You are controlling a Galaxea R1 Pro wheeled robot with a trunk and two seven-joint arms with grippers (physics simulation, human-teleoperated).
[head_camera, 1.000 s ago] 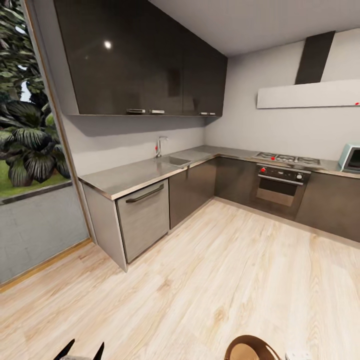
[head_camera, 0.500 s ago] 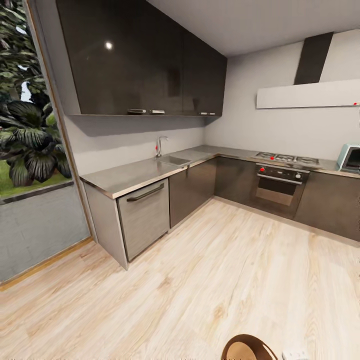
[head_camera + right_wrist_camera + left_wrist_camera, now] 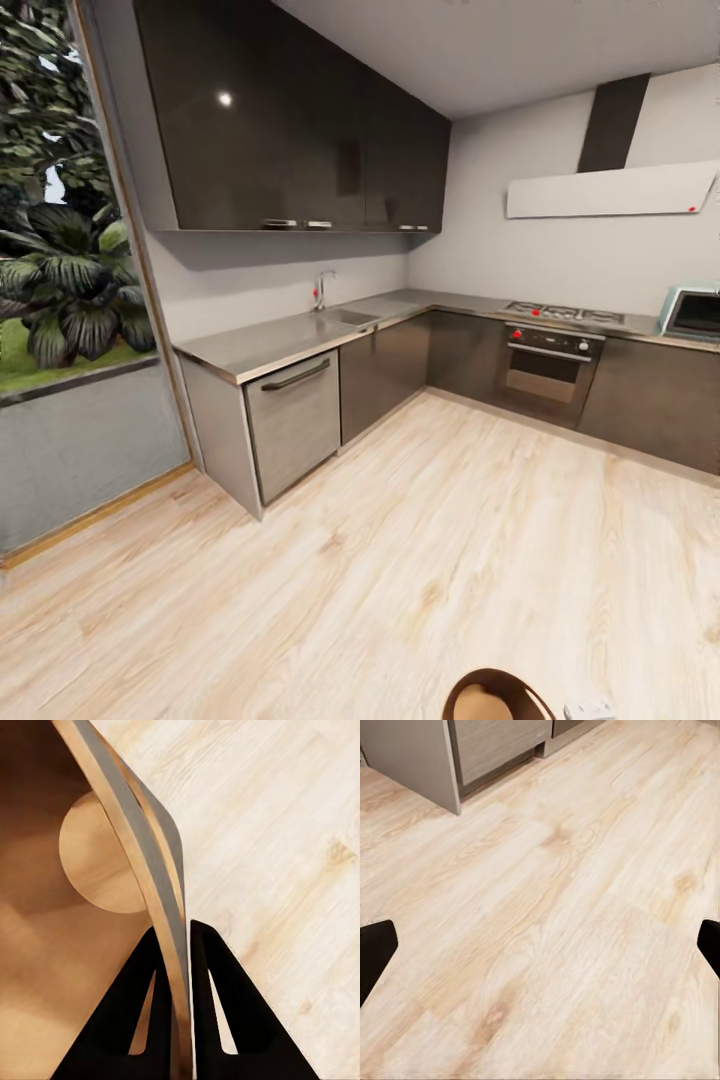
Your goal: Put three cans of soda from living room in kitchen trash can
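Since a second ago your head camera has swung slightly, so the whole kitchen (image 3: pixel 420 330) sits differently in view, and the two dark finger tips of the left gripper that showed at the bottom edge of the head view have gone from it.

Your inventory, largest first:

Light wood plank floor (image 3: pixel 400 560): runs across the room.

Tall glass door with a wood frame (image 3: pixel 70 300): on your left, with green leafy plants outside.

Dark glossy upper cabinets (image 3: pixel 300 120): hung over the L-shaped grey steel worktop (image 3: pixel 270 345).

Dark lower cabinets (image 3: pixel 385 375): under the worktop, beside a grey dishwasher front with a dark bar handle (image 3: pixel 293 420).

White extractor hood with a dark flue (image 3: pixel 610 190): on the far wall, above the gas hob (image 3: pixel 565 312) and the built-in oven with red knobs (image 3: pixel 545 365).

Small pale blue microwave (image 3: pixel 690 312): on the worktop at the far right.

Steel sink with a tap (image 3: pixel 335 315): set in the worktop near the corner.

Round tapered tash can, dark grey outside and tan-brown inside (image 3: pixel 498 695): at the bottom edge of your head view, off the floor. In the right wrist view its rim (image 3: pixel 150 892) passes between the two black fingers (image 3: pixel 131 1020) of the right gripper (image 3: pixel 176 937), which are clamped on the thin wall.

Left gripper (image 3: pixel 540 945): its fingers (image 3: pixel 375 952) stand spread wide apart over bare floor, grasping nothing.
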